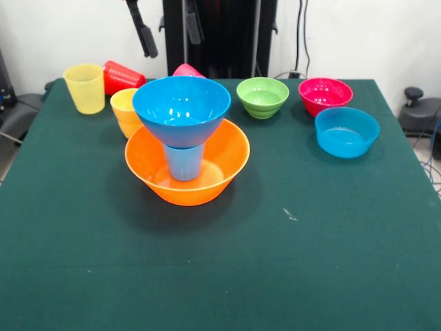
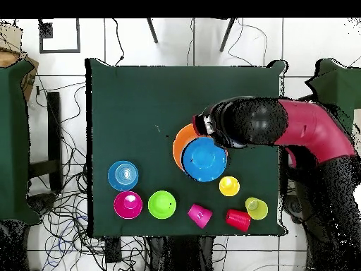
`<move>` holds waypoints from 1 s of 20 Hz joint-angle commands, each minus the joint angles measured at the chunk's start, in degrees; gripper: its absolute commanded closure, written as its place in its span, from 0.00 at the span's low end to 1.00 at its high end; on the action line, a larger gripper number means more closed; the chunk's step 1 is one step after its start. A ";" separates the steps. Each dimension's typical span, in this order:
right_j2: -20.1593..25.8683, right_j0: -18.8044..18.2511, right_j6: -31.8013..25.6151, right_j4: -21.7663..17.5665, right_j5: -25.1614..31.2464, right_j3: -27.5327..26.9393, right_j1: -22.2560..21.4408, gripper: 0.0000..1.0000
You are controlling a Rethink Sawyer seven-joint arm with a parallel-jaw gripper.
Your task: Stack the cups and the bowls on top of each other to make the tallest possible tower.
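bowls: 5 total. big orange bowl [image 1: 187, 181] centre-left of front view; big blue bowl [image 1: 181, 109] above it; green bowl [image 1: 262, 96], magenta bowl [image 1: 324, 95] and small blue bowl [image 1: 346, 132] loose at upper right, apart from each other.
cups: 5 total. light blue cup [image 1: 184, 161] standing in the orange bowl; yellow cup [image 1: 85, 87] upright, upper left; red cup [image 1: 122, 76] on its side just beside the yellow; second yellow cup [image 1: 125, 112] upright, left of the stack, partly behind the blue bowl; pink cup [image 1: 186, 70] mostly hidden behind the blue bowl, on its side in overhead view.
tower: 3 pieces, orange bowl on the table [image 1: 331, 234], light blue cup in it, big blue bowl resting on the cup's top.
gripper [image 1: 169, 31]: at top edge of front view, above the tower's near side; two dark fingers spread apart, nothing between them.
arm [image 2: 310, 130]: in overhead view reaches in from the right, its end over the tower's right edge.
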 commanded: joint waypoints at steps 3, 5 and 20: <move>3.53 -0.28 -7.96 -2.68 -3.89 4.94 4.96 0.00; 2.82 0.33 -8.77 -2.99 1.48 3.91 3.23 0.00; 8.16 -5.17 -13.41 -1.05 10.36 5.93 -0.52 0.00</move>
